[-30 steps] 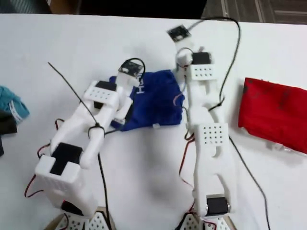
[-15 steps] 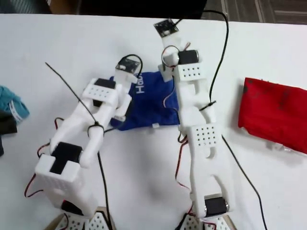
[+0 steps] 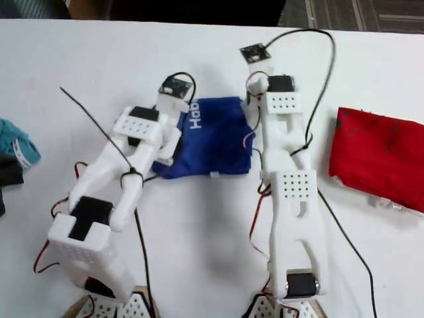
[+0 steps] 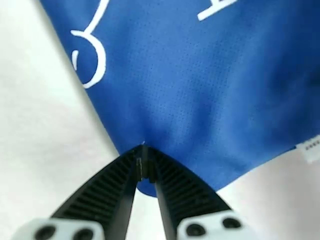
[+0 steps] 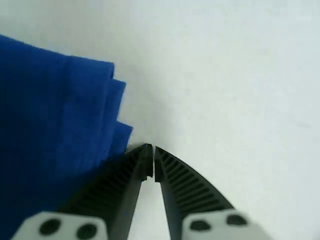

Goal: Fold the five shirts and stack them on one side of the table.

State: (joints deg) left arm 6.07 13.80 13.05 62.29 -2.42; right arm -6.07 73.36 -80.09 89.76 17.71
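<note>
A folded blue shirt [image 3: 215, 136] with white print lies mid-table between the two arms. My left gripper [image 4: 144, 161] is at the shirt's left edge, shut on a pinch of blue fabric [image 4: 200, 100]. My right gripper [image 5: 152, 152] is shut, its tips on the white table right beside the layered right edge of the blue shirt [image 5: 55, 115], with nothing seen between them. A folded red shirt [image 3: 381, 156] lies flat at the right side of the table.
A teal cloth [image 3: 14, 142] and a dark cloth [image 3: 6, 173] sit at the table's left edge. Black cables [image 3: 318, 73] loop over the right arm. The table's far edge [image 3: 132, 23] runs along the top, with white tabletop [image 3: 199, 218] between the arm bases.
The right arm swung left over the blue shirt, then back right to its right edge. The left arm shifted slightly and stays at the left edge.
</note>
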